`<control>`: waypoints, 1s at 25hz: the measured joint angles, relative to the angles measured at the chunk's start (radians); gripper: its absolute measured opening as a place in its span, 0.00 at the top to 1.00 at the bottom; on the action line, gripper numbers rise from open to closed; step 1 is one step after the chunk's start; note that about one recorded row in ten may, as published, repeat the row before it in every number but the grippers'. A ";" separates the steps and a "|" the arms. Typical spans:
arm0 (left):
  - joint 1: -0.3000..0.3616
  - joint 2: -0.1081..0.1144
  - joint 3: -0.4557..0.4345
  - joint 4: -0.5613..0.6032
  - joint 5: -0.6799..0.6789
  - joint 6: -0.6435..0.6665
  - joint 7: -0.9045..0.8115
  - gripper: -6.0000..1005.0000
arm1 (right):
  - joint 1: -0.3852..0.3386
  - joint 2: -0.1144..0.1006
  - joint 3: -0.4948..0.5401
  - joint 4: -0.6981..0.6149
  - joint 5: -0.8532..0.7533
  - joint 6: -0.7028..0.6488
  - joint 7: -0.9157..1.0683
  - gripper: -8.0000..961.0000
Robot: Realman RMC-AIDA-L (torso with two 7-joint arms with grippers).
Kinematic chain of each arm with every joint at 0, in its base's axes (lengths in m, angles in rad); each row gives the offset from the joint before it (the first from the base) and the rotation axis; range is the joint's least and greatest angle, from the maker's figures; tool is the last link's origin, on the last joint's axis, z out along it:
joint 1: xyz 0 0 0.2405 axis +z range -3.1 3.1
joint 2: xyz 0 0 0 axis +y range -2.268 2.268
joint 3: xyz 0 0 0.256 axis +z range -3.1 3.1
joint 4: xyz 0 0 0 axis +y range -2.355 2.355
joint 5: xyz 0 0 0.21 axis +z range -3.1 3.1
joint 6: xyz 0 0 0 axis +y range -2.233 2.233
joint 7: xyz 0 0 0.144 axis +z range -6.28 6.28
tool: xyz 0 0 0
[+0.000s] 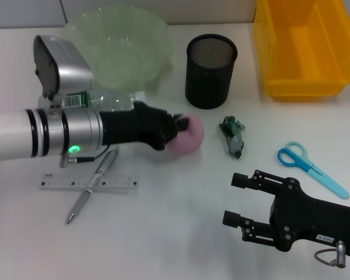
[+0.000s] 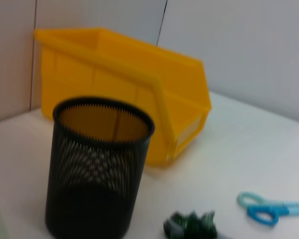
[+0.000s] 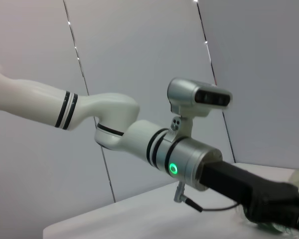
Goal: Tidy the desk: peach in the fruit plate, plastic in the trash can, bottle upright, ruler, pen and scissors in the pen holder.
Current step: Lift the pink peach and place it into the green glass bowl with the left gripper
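My left gripper (image 1: 179, 129) is shut on the pink peach (image 1: 191, 137), in the middle of the table, in front of the black mesh pen holder (image 1: 210, 70). The pale green fruit plate (image 1: 119, 41) stands at the back left. A clear bottle (image 1: 112, 101) lies on its side behind my left arm. The ruler (image 1: 87, 182) and the pen (image 1: 94, 184) lie at the front left. Crumpled green plastic (image 1: 233, 137) lies right of the peach. Blue scissors (image 1: 312, 168) lie at the right. My right gripper (image 1: 236, 200) is open and empty at the front right.
The yellow bin (image 1: 303, 46) stands at the back right. The left wrist view shows the pen holder (image 2: 97, 169), the yellow bin (image 2: 129, 84), the plastic (image 2: 192, 226) and the scissors (image 2: 269, 209). The right wrist view shows my left arm (image 3: 189, 164).
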 joint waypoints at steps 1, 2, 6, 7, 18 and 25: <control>0.012 0.001 -0.004 0.032 0.000 0.011 -0.009 0.92 | 0.000 0.000 0.000 0.000 0.000 0.000 0.000 0.24; 0.012 0.001 -0.004 0.032 0.000 0.011 -0.009 0.92 | 0.000 0.001 0.000 0.000 0.000 0.000 0.000 0.24; 0.061 0.001 -0.032 0.147 -0.019 0.015 -0.030 0.91 | 0.000 0.001 0.001 0.000 0.008 0.000 0.002 0.24; 0.070 0.001 -0.050 0.165 -0.040 0.010 -0.026 0.90 | 0.000 0.001 0.001 0.000 0.010 0.000 0.002 0.24; 0.047 -0.001 -0.175 0.172 -0.148 -0.206 -0.014 0.87 | 0.013 0.003 0.001 0.024 0.033 -0.001 0.000 0.24; -0.011 -0.003 -0.152 0.129 -0.157 -0.384 -0.013 0.84 | 0.018 0.003 0.001 0.045 0.051 -0.001 -0.005 0.24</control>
